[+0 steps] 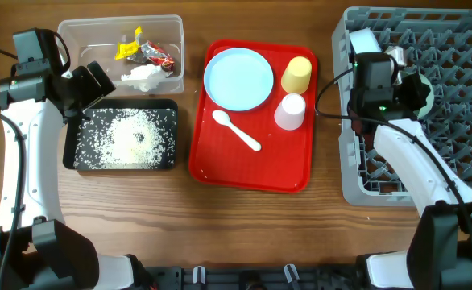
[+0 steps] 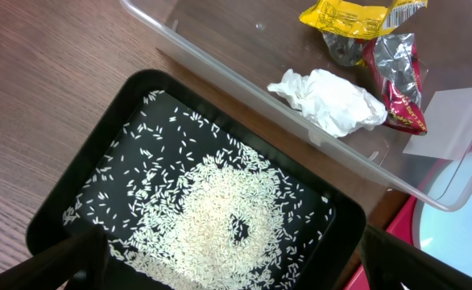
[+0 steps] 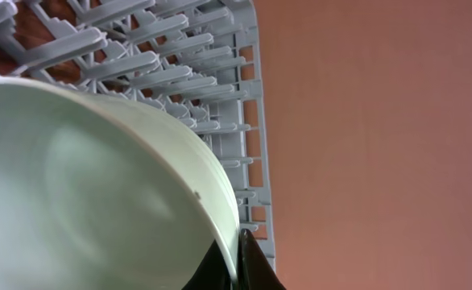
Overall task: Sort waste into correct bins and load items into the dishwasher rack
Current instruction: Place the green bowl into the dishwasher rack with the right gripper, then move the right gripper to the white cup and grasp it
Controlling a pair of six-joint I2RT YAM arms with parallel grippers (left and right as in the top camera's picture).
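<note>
The right claw (image 3: 234, 259) is pinching the rim of the pale green round bowl (image 3: 83, 185), which is lying toward its 10 o'clock against the grey plastic pegged rack (image 3: 180, 56). The left claw (image 2: 236, 270) is gaping wide above white rice grains (image 2: 212, 201) in the black plastic tray (image 2: 99, 137). Print on the yellow crumpled wrapper (image 2: 349, 14) is showing too blurred to read.

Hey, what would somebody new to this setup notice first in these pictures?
The bright red tray at the table's centre stands out, carrying a pale blue plate, a yellow cup, a whitish cup and a white spoon. On the left arm's side, white rice is scattered across a black tray. Opposite, the right gripper pinches a pale green bowl by its rim at the big grey rack.
</note>
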